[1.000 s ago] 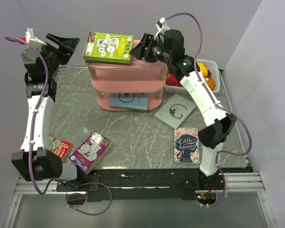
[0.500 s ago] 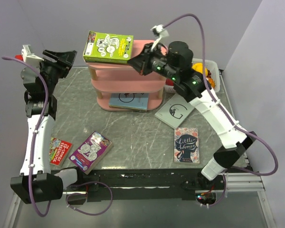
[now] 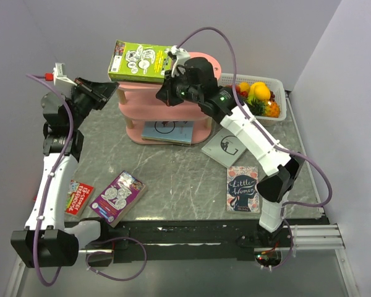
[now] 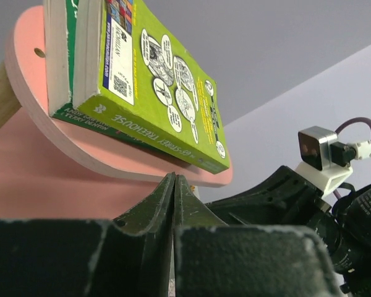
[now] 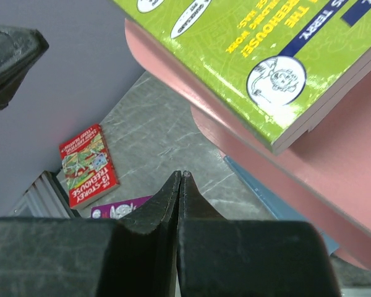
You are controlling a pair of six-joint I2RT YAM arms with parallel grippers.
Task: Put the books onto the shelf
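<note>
Lime green Treehouse book (image 3: pixel 141 61) lies flat on the pink shelf (image 3: pixel 191 102), top board, with a light blue book (image 3: pixel 167 131) on the bottom one (Little Women (image 3: pixel 242 189) is down on the table (image 3: pixel 173 173)). Left gripper (image 3: pixel 111 88) and right gripper (image 3: pixel 162 94) flank the shelf, both pinched together on nothing.

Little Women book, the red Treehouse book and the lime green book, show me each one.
Little Women book (image 3: pixel 242 189), top external view, middle of its dark cover.
red Treehouse book (image 5: pixel 88 166), right wrist view, middle of its cover.
lime green book (image 3: pixel 141 62), top external view, middle of its cover.
</note>
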